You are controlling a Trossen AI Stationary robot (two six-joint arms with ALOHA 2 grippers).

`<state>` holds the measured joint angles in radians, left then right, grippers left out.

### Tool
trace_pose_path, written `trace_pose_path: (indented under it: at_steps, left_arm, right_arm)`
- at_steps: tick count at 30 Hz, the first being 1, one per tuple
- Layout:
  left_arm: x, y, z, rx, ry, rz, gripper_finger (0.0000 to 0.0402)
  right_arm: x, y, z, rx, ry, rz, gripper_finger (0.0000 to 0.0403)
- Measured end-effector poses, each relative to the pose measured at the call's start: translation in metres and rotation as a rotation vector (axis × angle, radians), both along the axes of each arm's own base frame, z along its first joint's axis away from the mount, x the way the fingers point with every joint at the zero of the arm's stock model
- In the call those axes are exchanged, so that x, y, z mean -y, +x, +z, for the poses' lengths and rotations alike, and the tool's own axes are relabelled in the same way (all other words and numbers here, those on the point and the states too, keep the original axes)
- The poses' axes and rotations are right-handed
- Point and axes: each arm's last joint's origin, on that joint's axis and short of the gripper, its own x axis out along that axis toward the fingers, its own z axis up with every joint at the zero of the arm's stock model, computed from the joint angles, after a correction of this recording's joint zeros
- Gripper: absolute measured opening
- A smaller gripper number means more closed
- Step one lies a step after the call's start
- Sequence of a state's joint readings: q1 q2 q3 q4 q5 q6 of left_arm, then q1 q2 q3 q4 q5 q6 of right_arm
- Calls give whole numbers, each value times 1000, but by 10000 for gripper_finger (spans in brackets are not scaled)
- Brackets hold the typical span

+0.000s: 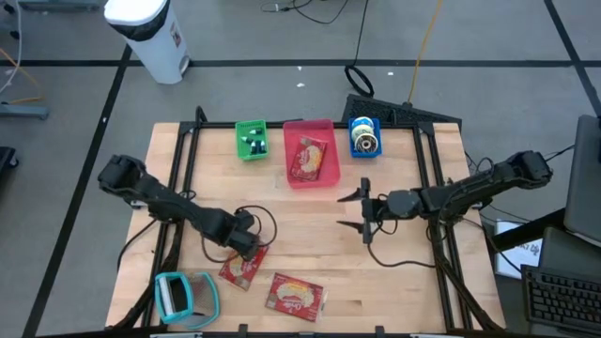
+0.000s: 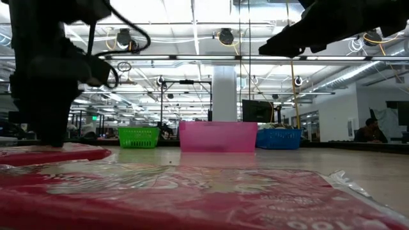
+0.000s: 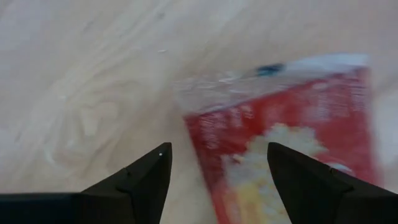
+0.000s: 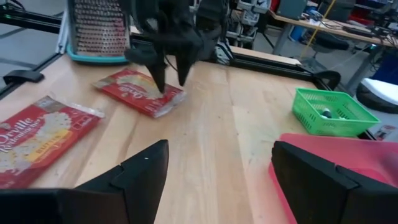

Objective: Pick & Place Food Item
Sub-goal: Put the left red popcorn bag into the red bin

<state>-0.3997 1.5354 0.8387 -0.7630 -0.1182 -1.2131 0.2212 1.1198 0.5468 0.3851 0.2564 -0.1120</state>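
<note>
Left wrist view: the left gripper (image 3: 217,158) points down with fingers spread wide, holding nothing, straddling the edge of a red popcorn packet (image 3: 286,149) on the table (image 1: 310,235); contact is unclear. Another packet (image 1: 295,295) lies near. The right gripper (image 1: 362,212) hovers open and empty beside the pink basket (image 1: 310,152).

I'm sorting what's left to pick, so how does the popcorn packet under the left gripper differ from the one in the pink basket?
The packet under the left gripper lies flat on the bare table, with the open left gripper straight above its edge. The packet in the pink basket sits inside the pink basket, near the right gripper. Both are red popcorn packets.
</note>
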Motion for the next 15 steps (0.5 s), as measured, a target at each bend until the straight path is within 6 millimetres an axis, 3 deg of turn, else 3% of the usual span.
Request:
trace_pose_path:
  at_steps: [11, 15]
  left_arm:
    - [4, 18, -24, 13, -4, -48, 263]
    - [7, 25, -26, 67, -16, -118, 221]
  right_arm:
    - [-2, 0, 1, 6, 1, 8, 272]
    - [-2, 0, 0, 0, -1, 8, 272]
